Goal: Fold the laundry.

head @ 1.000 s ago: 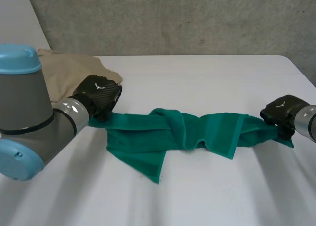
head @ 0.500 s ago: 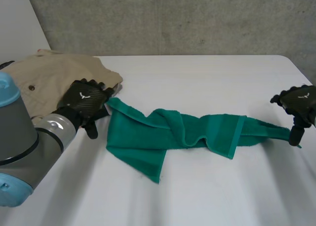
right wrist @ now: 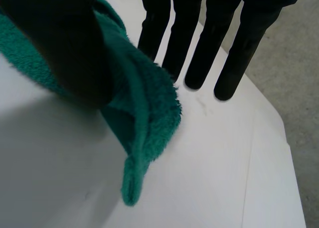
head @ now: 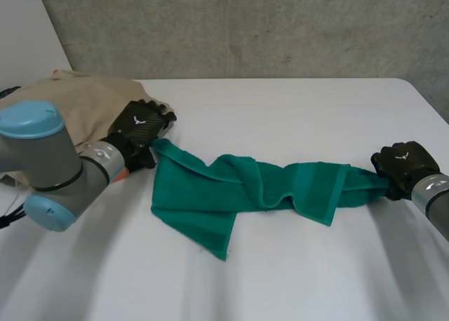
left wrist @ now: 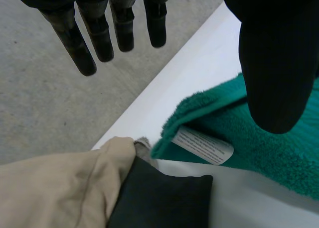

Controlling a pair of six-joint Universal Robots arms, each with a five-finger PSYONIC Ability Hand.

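Green towel (head: 245, 191) lies stretched across the middle of the white table (head: 295, 111), twisted and bunched at its centre, one flap spread toward the near edge.

Left hand (head: 144, 125) sits at the towel's left corner. Its fingers (left wrist: 102, 34) are straight and released, the thumb hovers over the corner, and nothing is gripped. Right hand (head: 401, 165) is at the towel's right end, with the thumb pressing the cloth toward straight fingers (right wrist: 199, 44). We read that as a pinch on the towel.

Risks as we judge them:
- The right hold sits close to the very tip, so a pull could slip it free.
- The left corner lies just beside the beige garment (head: 84, 104), so a closing hand could catch both cloths.
- The centre twist is not undone, so folding now would trap it and give a lumpy fold.
- The right hand works near the table's edge, so a dropped end may hang off.

Hard to make out:
- In the right wrist view we cannot confirm that the cloth actually touches the fingers behind it.
- The head view hides the towel's right tip under the hand.
- The left arm covers part of the garment.
- Beyond the care label (left wrist: 203, 146), a dark patch (left wrist: 159, 200) lies under the garment's edge, and we cannot identify it.
- A small orange bit shows under the left wrist, and it is unclear what it is.
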